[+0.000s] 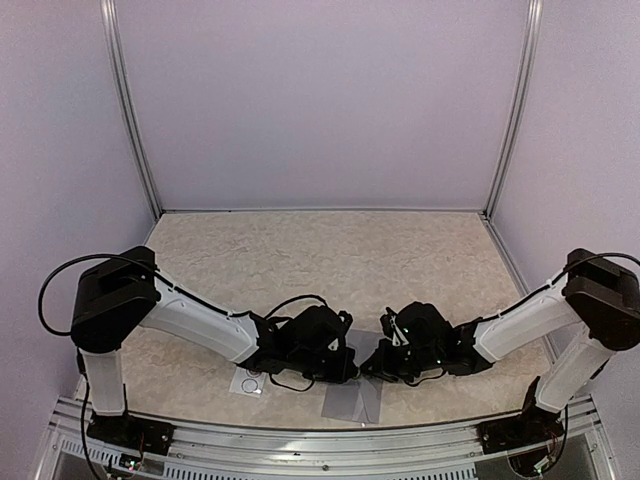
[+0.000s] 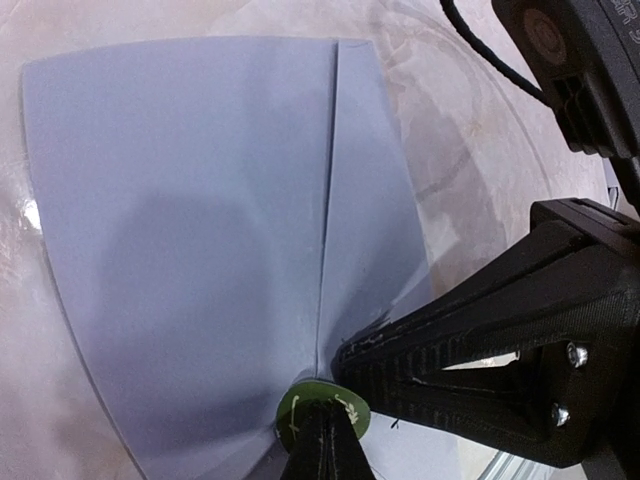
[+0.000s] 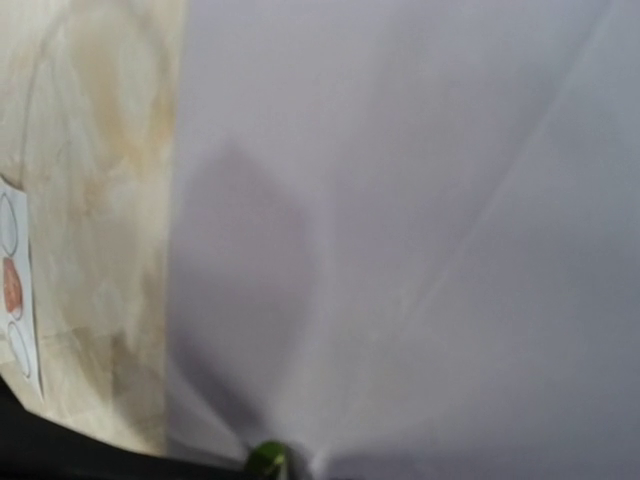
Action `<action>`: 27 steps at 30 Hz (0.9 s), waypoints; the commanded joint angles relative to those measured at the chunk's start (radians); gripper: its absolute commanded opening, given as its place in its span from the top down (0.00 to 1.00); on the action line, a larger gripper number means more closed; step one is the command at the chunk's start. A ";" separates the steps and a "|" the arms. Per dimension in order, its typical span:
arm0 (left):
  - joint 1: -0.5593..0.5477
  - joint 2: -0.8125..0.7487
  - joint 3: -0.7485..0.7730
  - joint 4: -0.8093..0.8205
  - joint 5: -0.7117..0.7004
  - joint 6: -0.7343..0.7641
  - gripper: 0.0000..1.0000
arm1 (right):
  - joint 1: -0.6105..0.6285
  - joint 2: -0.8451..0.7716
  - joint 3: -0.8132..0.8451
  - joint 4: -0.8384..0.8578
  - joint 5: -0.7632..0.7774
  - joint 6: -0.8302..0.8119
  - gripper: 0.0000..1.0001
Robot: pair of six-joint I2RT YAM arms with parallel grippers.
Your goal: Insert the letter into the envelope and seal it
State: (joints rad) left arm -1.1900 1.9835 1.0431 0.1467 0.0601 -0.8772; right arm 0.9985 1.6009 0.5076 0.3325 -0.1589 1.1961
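Observation:
The grey envelope [image 1: 352, 400] lies flat at the table's front edge and fills the left wrist view [image 2: 200, 250] and the right wrist view [image 3: 400, 220]. Its flap edge runs as a straight crease down the middle. A round green sticker [image 2: 322, 410] sits on the envelope at the crease; it also shows in the right wrist view [image 3: 265, 460]. My left gripper [image 2: 325, 445] is shut, its tips pressing on the sticker. My right gripper [image 2: 350, 362] comes in from the right, its fingers together at the tip, touching the envelope beside the sticker. No letter shows.
A small white sticker card [image 1: 248, 382] with round outlines lies left of the envelope, under the left arm; it also shows in the right wrist view [image 3: 12, 290]. The metal rail of the table's front edge [image 1: 320, 440] is just below the envelope.

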 commanded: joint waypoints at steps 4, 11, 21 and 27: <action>-0.006 0.081 0.028 -0.076 0.016 0.027 1.00 | 0.008 0.044 -0.020 -0.099 0.003 0.005 1.00; -0.005 0.094 0.022 -0.078 0.024 0.025 1.00 | 0.008 0.031 -0.025 -0.105 0.012 0.014 1.00; -0.005 0.095 -0.042 -0.108 0.013 -0.006 1.00 | 0.010 -0.134 -0.019 -0.112 0.049 -0.039 1.00; -0.006 0.092 -0.042 -0.113 0.008 -0.005 1.00 | 0.012 -0.133 0.009 -0.108 0.037 -0.073 1.00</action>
State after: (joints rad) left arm -1.1900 2.0117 1.0508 0.1940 0.0715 -0.8825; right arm 0.9993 1.4673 0.4900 0.2451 -0.1257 1.1625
